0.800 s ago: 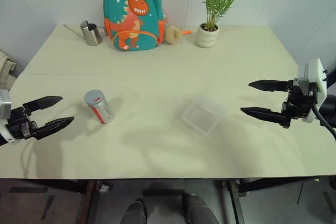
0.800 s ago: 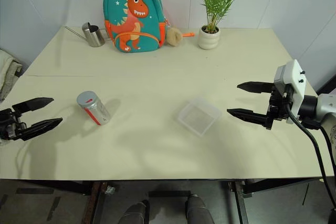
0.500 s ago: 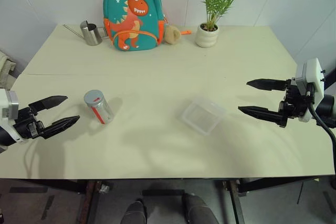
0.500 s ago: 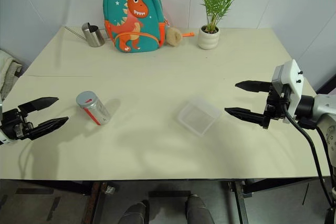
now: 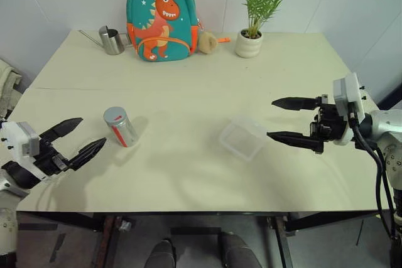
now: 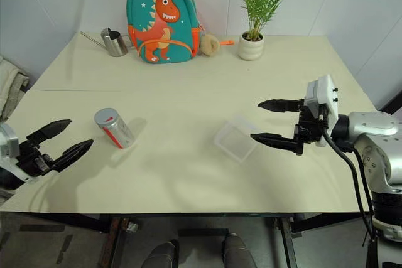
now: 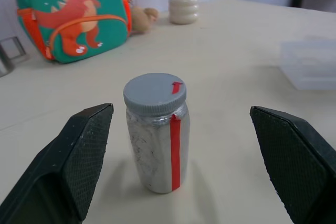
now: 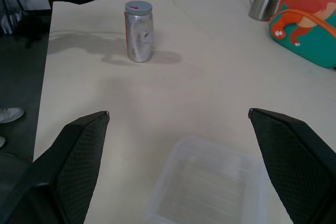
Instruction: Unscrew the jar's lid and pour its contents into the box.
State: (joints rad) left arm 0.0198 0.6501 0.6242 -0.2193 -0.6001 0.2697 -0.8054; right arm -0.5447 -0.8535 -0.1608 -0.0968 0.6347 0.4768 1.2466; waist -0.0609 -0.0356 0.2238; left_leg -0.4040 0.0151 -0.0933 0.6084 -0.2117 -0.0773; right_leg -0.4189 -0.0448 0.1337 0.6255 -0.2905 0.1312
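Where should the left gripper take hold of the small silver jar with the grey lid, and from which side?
Probably on the body of the small silver cylindrical jar, below the flat grey screw lid, coming in level from the table's left edge. The jar stands upright and alone, and the open left gripper already points at it, so the lid stays free for the right gripper.

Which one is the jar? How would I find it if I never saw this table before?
Start at the big dinosaur backpack at the back of the table, then come toward the front left edge. The jar stands there alone, near the left gripper. It is small and silvery with a red stripe and a grey lid, unlike the shiny steel watering can beside the backpack.
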